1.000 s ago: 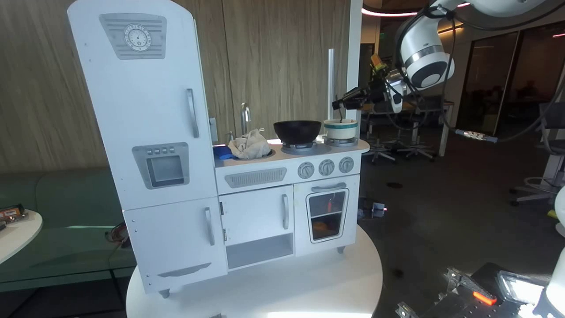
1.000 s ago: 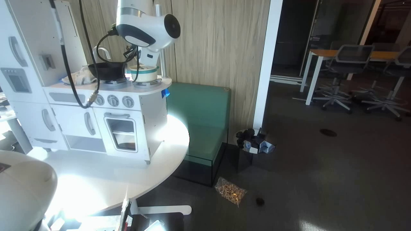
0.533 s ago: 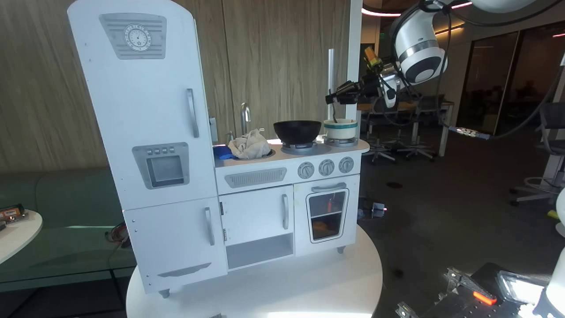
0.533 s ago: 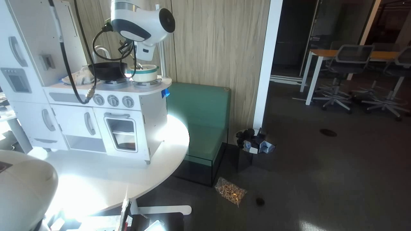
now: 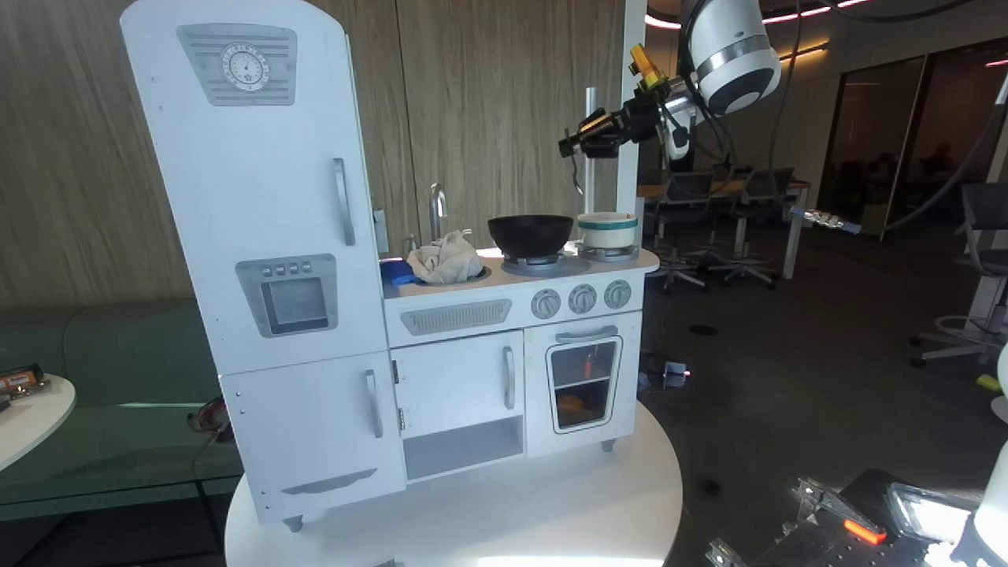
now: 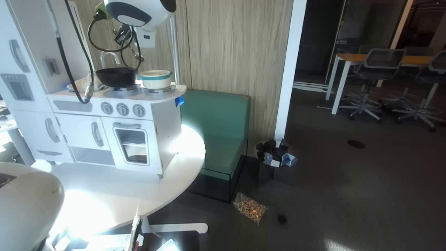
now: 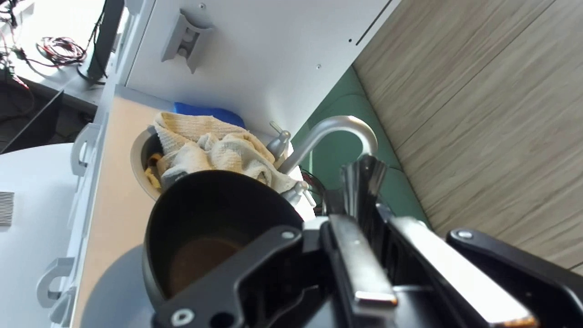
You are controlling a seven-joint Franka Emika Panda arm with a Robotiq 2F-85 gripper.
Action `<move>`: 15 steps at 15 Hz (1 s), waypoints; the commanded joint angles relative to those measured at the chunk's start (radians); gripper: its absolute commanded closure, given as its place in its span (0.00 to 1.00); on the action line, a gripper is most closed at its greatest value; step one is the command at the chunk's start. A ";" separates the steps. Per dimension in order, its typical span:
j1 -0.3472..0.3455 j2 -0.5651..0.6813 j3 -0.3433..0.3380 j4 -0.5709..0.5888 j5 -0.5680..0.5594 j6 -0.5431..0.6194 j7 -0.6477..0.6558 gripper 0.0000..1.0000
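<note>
Above the beige table (image 7: 119,214), near its rounded end and a round, white-and-teal pot (image 5: 607,235), our narrowed black-and-silver fingers (image 7: 360,266) are holding a slim, dark, metallic-looking utensil (image 7: 364,182). We are judging it light, stiff, slippery, best gripped by its top.

The gripper (image 5: 568,145) is black, with angular linkages (image 7: 239,269), round silver screws (image 7: 288,235) and bright metal strips (image 7: 362,271). Behind the gripper are a yellow-orange block (image 5: 647,67) and looped black cables (image 6: 89,34), one bearing a silver connector (image 6: 89,92). Farther from the gripper, the arm (image 5: 724,31) comprises rounded white shells with a silver-grey band (image 5: 732,57), a dark curved inlay (image 6: 129,10) and a dark round end cap (image 6: 169,4). Well apart from the gripper, a pale domed housing (image 6: 31,205) carries a dark marking (image 6: 6,179).
</note>
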 commanded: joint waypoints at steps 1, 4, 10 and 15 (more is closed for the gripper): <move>0.044 0.002 0.052 0.068 -0.124 -0.002 0.035 0.92; 0.083 0.027 0.093 0.120 -0.230 -0.071 0.034 0.92; 0.135 0.126 0.116 0.272 -0.238 -0.318 -0.039 0.92; 0.143 0.327 0.120 0.436 -0.260 -0.490 -0.016 0.92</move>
